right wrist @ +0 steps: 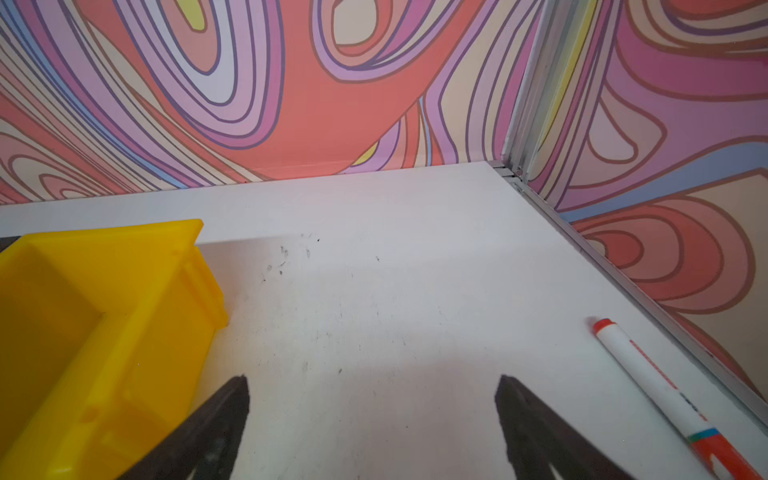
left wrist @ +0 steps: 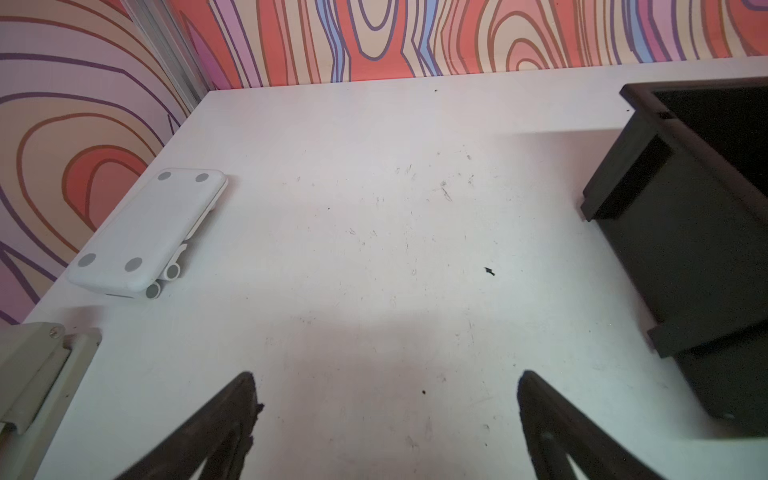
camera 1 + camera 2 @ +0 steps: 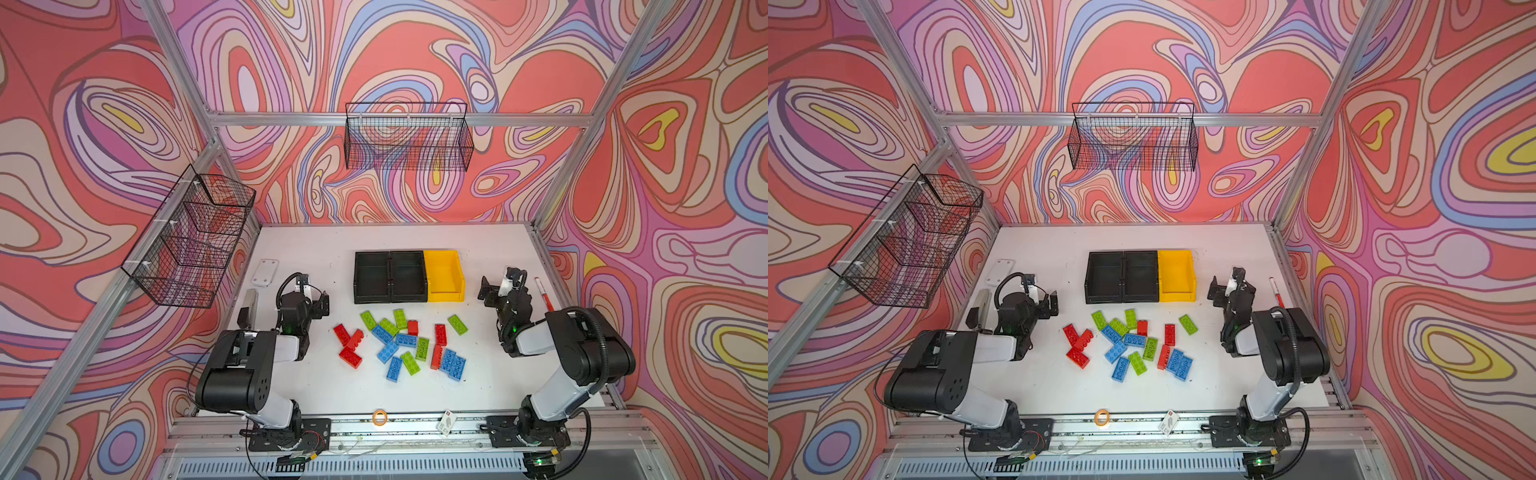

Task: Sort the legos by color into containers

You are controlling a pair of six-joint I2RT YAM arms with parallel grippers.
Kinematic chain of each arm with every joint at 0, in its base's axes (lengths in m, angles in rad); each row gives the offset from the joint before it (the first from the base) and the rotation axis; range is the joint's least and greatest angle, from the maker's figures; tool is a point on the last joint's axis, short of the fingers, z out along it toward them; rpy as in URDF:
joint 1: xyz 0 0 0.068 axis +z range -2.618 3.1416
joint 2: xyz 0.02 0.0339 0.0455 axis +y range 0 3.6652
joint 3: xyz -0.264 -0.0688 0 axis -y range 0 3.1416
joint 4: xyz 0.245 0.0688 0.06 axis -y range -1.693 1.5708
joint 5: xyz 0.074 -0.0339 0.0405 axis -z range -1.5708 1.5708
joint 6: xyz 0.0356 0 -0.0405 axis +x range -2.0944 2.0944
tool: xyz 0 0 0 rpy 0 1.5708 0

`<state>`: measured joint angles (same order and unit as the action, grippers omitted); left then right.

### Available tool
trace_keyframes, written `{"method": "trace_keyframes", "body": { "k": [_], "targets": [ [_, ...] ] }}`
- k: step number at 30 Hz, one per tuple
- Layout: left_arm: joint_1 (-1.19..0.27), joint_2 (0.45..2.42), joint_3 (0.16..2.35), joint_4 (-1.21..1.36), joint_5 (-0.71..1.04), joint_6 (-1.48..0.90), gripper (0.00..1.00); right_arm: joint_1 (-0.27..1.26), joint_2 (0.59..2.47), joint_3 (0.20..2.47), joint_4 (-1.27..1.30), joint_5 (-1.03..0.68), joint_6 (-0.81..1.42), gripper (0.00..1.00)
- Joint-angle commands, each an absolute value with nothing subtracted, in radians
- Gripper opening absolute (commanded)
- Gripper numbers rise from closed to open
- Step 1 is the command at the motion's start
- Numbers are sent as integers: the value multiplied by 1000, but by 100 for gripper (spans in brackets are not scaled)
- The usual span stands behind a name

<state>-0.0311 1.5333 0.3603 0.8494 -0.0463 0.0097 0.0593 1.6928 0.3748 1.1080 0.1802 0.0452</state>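
Note:
Red, blue and lime green legos lie scattered mid-table in both top views, the pile loose and partly overlapping. Behind them stand the containers in a row: two black bins and a yellow bin, all empty. My left gripper hovers open, left of the black bins, over bare table. My right gripper is open too, just right of the yellow bin. Neither holds anything.
A white flat device and a grey object lie at the left edge. A red-capped marker lies along the right edge. Wire baskets hang on the walls. A tape ring and card sit on the front rail.

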Motion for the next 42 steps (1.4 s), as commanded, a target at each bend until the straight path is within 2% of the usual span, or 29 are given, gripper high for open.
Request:
{"method": "trace_keyframes", "body": {
  "k": [1,39,40,41,42],
  "targets": [
    [-25,1542,377,890,-52,-2,100,54,1709,387,1136,193,28,98],
    [-21,1543,383,881,-46,0,100,52,1711,390,1129,184,32,98],
    [-21,1543,383,881,-45,-3,100,52,1712,391,1129,186,32,96],
    [-21,1543,385,879,-43,-3,100,52,1712,391,1128,187,32,89],
    [-19,1543,386,875,-38,-4,91,52,1710,390,1129,187,32,82]
  ]
}}
